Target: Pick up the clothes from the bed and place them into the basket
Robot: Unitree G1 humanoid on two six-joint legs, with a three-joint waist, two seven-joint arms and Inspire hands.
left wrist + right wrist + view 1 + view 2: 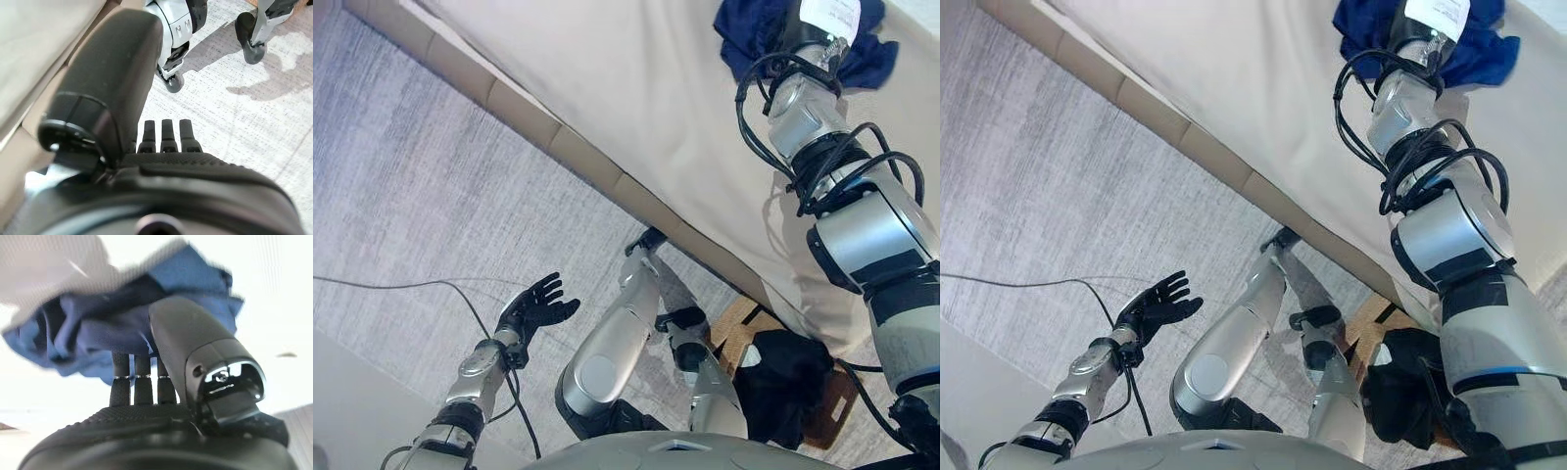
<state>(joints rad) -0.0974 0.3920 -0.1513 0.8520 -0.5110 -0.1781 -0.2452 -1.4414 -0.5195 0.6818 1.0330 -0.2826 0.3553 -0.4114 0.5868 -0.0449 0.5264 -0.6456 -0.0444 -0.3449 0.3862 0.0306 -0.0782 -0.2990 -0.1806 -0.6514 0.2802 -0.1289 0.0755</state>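
A dark blue garment (750, 41) lies bunched on the cream bed sheet (646, 88) at the far right. My right hand (800, 39) reaches onto it. In the right wrist view that hand's straight fingers (142, 382) run up to the blue garment (93, 323), their tips hidden under its edge, and the thumb (190, 338) stands against the cloth. The brown basket (732, 321) stands on the floor beside the bed, near my right side, with a black garment (791, 380) in it. My left hand (536, 308) hangs open over the carpet, holding nothing.
The bed's beige padded side rail (524, 116) runs diagonally between the sheet and the grey carpet (411, 196). A thin cable (401, 286) lies across the carpet at the left.
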